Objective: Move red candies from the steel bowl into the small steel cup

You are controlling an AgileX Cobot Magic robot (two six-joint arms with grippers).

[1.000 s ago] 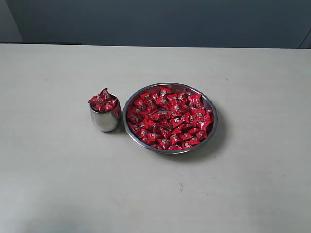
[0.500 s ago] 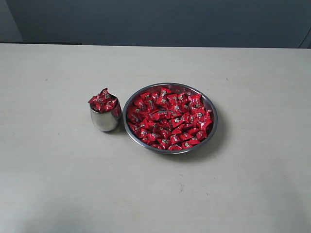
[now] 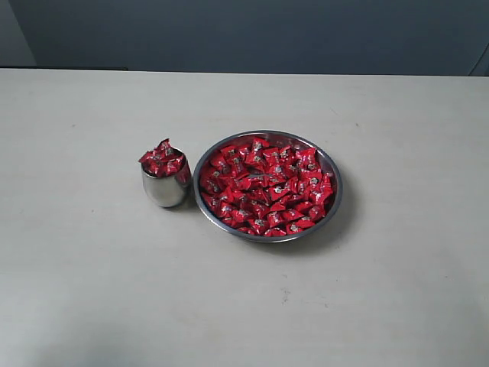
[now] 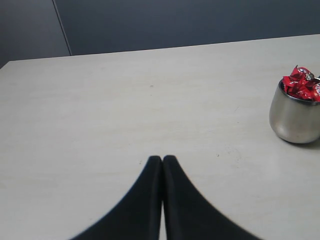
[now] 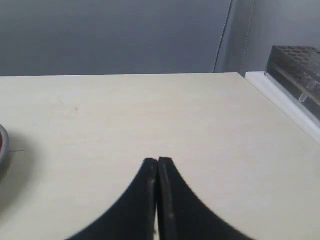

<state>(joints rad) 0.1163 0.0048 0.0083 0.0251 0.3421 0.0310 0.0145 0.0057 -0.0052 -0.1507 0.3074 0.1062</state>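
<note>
The wide steel bowl (image 3: 330, 200) sits at the table's middle, covered with many red candies (image 3: 267, 187). Just to its left stands the small steel cup (image 3: 163, 189), heaped above its rim with red candies (image 3: 161, 158). The left wrist view shows the cup (image 4: 295, 117) far off to one side of my left gripper (image 4: 162, 159), which is shut with nothing in it. My right gripper (image 5: 157, 161) is shut and empty too, and only a sliver of the bowl's rim (image 5: 2, 145) shows at that view's edge. Neither gripper appears in the exterior view.
A dark wall runs behind the pale table (image 3: 92, 290). In the right wrist view a dark perforated rack (image 5: 297, 62) on a white ledge stands beyond the table's edge.
</note>
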